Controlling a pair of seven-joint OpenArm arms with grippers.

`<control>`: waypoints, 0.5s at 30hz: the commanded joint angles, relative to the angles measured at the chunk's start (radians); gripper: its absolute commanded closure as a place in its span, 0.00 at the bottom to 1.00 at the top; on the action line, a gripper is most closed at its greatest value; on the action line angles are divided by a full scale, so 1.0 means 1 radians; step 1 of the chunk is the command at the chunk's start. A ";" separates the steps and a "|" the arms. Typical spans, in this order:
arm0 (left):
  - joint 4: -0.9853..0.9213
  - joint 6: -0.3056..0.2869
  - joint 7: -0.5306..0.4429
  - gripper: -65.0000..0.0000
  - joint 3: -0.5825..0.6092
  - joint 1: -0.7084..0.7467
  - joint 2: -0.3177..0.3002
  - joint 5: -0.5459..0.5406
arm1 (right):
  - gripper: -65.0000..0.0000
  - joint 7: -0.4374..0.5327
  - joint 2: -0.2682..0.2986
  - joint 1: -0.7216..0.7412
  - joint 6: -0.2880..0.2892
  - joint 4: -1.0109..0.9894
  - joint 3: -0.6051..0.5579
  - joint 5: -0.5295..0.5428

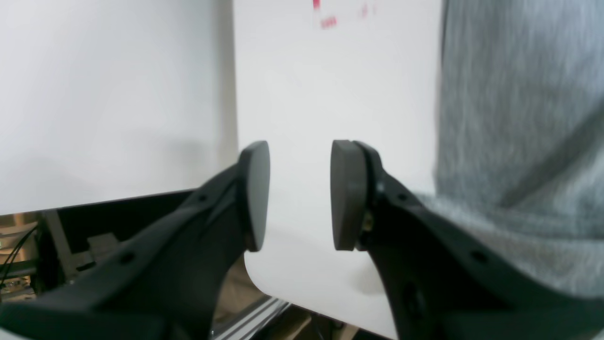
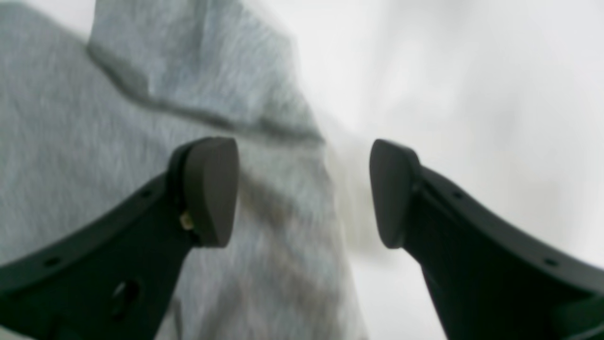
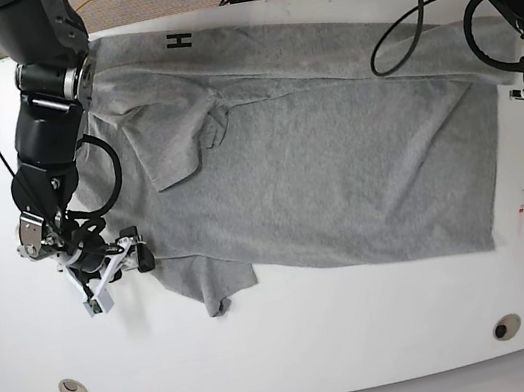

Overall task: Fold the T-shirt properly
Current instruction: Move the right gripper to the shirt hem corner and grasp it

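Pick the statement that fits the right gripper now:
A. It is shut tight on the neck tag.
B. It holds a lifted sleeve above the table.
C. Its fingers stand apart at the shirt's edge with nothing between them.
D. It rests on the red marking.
C: the right gripper has its fingers apart over the edge of the T-shirt, gripping no cloth.

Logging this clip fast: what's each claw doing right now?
Left claw: open, holding nothing.
Right claw: open, empty, over the heather-grey cotton T-shirt edge.
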 commanded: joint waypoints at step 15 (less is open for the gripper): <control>0.017 -0.001 -0.018 0.69 -0.003 0.048 -0.018 0.007 | 0.45 0.218 0.035 0.103 0.003 -0.226 -0.126 0.028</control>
